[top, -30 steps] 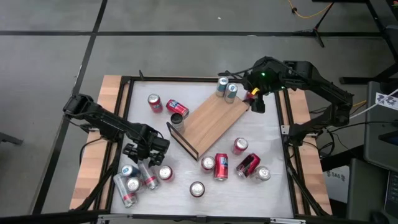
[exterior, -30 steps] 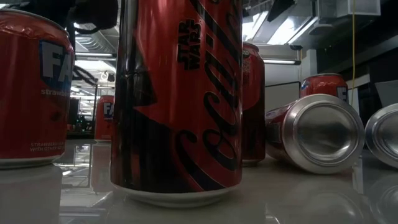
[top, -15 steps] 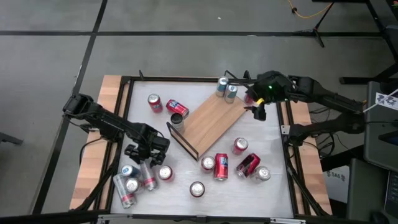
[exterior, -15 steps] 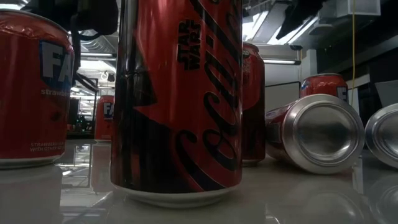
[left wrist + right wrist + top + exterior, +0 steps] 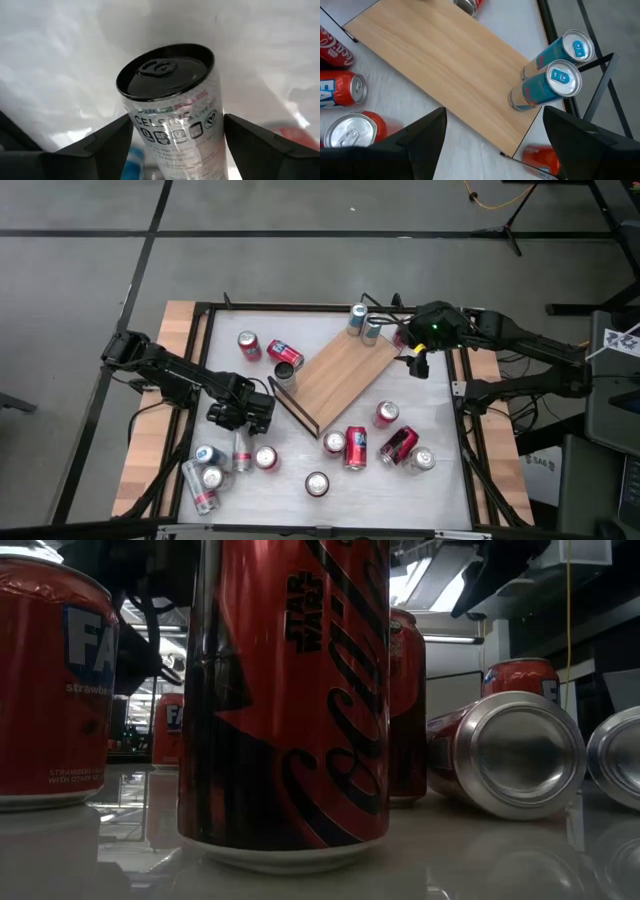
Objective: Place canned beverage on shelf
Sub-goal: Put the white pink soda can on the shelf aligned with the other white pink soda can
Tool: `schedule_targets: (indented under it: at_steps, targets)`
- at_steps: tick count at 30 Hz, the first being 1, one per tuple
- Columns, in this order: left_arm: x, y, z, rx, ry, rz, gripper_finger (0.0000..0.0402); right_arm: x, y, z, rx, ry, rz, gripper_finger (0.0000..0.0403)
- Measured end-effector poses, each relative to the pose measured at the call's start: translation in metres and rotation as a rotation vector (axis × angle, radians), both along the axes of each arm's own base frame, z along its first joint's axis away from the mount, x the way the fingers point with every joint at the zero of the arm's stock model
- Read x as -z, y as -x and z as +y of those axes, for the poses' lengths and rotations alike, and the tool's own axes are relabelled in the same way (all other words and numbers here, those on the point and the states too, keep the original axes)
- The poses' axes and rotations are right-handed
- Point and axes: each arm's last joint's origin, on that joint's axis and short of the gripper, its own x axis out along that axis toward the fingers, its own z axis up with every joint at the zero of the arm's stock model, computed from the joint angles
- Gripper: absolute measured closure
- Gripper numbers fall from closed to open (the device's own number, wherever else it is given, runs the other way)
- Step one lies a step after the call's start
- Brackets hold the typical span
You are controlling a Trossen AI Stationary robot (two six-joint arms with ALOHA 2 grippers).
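High view: the shelf (image 5: 338, 375) is laid diagonally across the middle of the white worktop (image 5: 440, 480), one railed end pointing toward the far right corner, where two teal cans (image 5: 364, 322) are already stood upright side by side. Most of the board is bare, presumably so that further cans can be lined up along it.

The left hand (image 5: 243, 409) is seen near the shelf's other railed end, toward the worktop's left side. In the left wrist view its fingers (image 5: 107, 142) are closed on either side of a white Celsius can (image 5: 172, 117), whose black lid is tipped toward the lens; the can appears to be gripped around its body so that the base is left free for setting down. Whether it is clear of the worktop cannot be told. Judged from this, the carry to the shelf is in hand and the placing is not yet done.

The right hand (image 5: 416, 361) is held just beside the shelf's far end, near the right edge. In the right wrist view its fingers (image 5: 427, 137) are spread wide with nothing between them, above the board's edge and the teal pair.

Loose cans are scattered elsewhere: a cluster (image 5: 215, 470) near the front left corner and several red ones (image 5: 365, 445) along the front, some lying on their sides.
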Motion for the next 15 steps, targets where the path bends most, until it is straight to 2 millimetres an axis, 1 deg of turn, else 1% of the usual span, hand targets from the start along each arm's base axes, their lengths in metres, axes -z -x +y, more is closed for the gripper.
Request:
schedule_targets:
  at_steps: [15]
  targets:
    - [0.003, -0.0004, 0.0078, 0.003, -0.231, -0.043, 0.0109, 0.0001, -0.0001, 0.0, 0.0, 0.0, 0.001, 0.0081]
